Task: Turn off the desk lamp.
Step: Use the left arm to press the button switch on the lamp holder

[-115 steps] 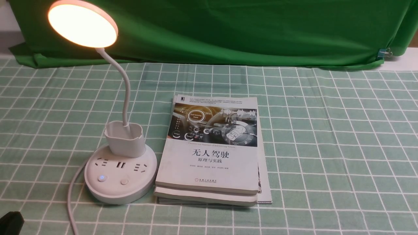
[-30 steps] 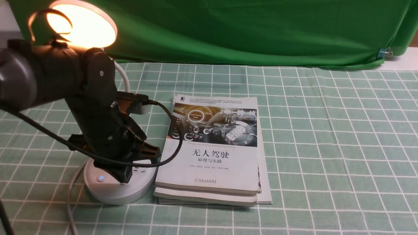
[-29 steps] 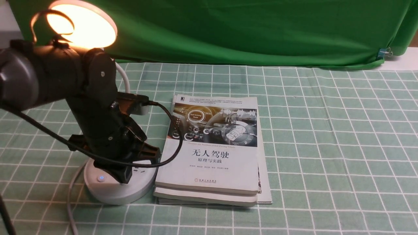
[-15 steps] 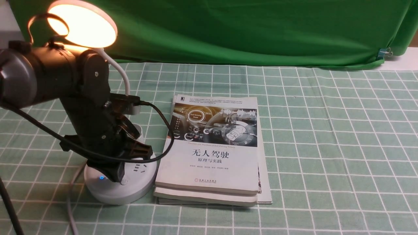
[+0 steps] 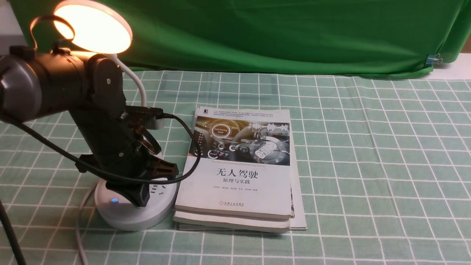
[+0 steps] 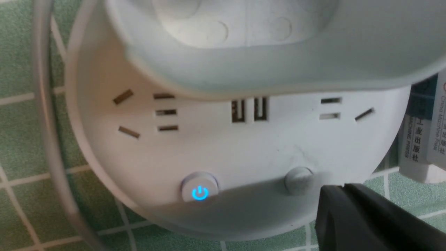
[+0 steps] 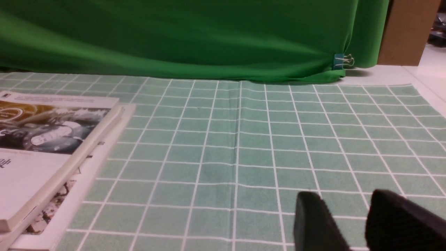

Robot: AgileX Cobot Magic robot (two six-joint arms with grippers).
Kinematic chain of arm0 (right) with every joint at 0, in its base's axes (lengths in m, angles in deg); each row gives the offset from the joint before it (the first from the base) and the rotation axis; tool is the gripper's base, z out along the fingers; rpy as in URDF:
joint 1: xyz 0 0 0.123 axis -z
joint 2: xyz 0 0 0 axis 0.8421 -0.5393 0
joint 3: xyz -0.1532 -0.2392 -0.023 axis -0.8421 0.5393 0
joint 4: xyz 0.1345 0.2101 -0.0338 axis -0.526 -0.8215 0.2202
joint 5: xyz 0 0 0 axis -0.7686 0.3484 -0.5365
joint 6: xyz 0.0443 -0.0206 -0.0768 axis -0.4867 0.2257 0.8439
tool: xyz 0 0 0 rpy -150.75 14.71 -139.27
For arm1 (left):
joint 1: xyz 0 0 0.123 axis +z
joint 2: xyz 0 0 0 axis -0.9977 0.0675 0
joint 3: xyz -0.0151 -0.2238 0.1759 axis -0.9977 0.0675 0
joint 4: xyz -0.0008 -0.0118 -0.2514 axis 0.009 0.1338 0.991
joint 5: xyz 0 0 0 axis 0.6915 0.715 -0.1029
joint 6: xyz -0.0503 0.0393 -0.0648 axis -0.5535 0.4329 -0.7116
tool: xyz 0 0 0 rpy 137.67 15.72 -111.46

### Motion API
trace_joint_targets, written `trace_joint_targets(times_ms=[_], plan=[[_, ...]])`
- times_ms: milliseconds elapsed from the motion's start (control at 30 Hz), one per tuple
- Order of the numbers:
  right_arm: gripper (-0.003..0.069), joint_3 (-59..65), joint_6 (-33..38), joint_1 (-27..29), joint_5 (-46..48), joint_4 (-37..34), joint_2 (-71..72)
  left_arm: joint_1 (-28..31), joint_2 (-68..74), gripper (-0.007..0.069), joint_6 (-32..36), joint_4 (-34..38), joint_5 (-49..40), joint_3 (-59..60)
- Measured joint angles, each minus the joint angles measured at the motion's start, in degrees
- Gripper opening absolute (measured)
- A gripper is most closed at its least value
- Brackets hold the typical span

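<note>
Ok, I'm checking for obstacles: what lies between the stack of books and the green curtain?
Only the checked tablecloth lies between the books and the curtain, as the front view shows.

From here the lamp's disc (image 5: 94,27) glows warm cream at eleven o'clock, above its white base (image 5: 128,217) with one button symbol (image 6: 200,192) lit blue. The claw (image 5: 141,200) over it is black. The cloth (image 5: 368,165) is pale green, crossed by a white grid; the curtain (image 5: 276,36) at twelve is deep green.
</note>
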Motion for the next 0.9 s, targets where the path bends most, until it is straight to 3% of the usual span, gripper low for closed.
trace_joint_targets(times_ms=[467,900], plan=[[0.0242,0.0,0.0,0.0,0.0,0.0,0.0,-0.1,3.3,0.0000,0.0,0.0,0.1,-0.4],[0.0242,0.0,0.0,0.0,0.0,0.0,0.0,-0.1,-4.3,0.0000,-0.1,-1.6,0.4,-0.3]])
